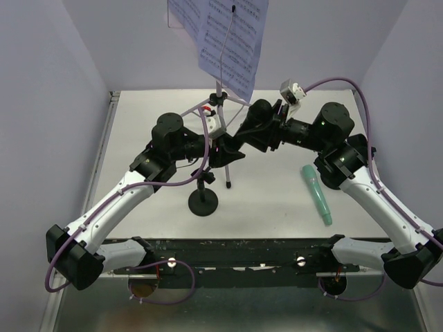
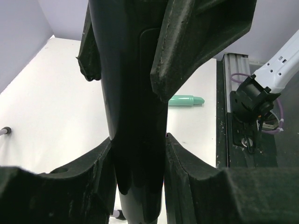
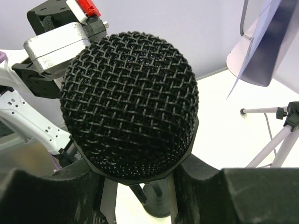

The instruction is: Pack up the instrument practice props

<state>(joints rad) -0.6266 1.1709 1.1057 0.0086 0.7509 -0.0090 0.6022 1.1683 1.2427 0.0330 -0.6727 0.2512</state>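
A black microphone with a mesh head (image 3: 128,102) is held in the air, clear of a black round-based clip holder (image 1: 203,202) at the table's middle. My left gripper (image 1: 228,155) is shut on the microphone's dark body (image 2: 135,93). My right gripper (image 1: 239,142) is shut on it just under the head, and its fingers (image 2: 196,42) show above mine in the left wrist view. The holder's base (image 3: 161,205) shows below the head. A teal microphone (image 1: 316,194) lies on the table at the right and also shows in the left wrist view (image 2: 186,100). White sheet-music pages (image 1: 228,34) hang on the silver tripod (image 1: 227,169) behind; its plate is hidden.
Tripod legs (image 3: 275,144) spread just behind the grippers, one foot at the left (image 2: 4,131). Lilac walls close in the left, right and back. A black rail (image 1: 242,252) runs along the near edge between the arm bases.
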